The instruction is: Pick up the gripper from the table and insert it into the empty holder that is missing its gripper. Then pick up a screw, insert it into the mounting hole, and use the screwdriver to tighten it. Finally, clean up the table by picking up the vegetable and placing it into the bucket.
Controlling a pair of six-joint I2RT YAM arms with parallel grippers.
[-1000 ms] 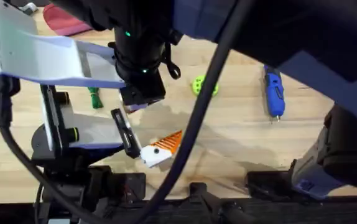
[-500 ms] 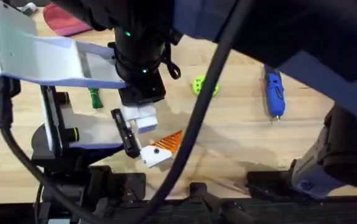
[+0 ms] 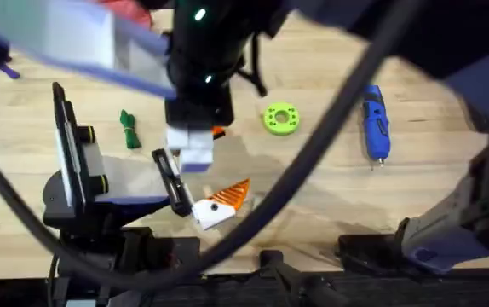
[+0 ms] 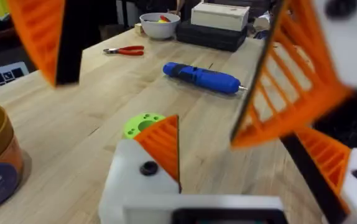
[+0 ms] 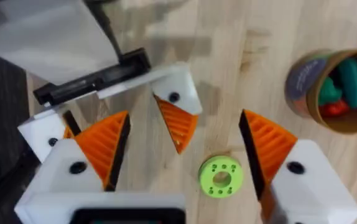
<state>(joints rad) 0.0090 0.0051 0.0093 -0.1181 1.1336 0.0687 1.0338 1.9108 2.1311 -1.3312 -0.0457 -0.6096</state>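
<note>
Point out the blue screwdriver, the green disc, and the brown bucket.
screwdriver [image 3: 374, 126], overhead view, mid body.
green disc [image 5: 221, 176], right wrist view, top face.
bucket [image 5: 304, 84], right wrist view, labelled side wall.

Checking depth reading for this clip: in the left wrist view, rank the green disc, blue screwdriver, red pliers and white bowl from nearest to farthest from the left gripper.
Measured from the left gripper:
1. green disc, on the table just ahead of it.
2. screwdriver, mid-table beyond the disc.
3. red pliers, farther back.
4. white bowl, at the table's far end.
</note>
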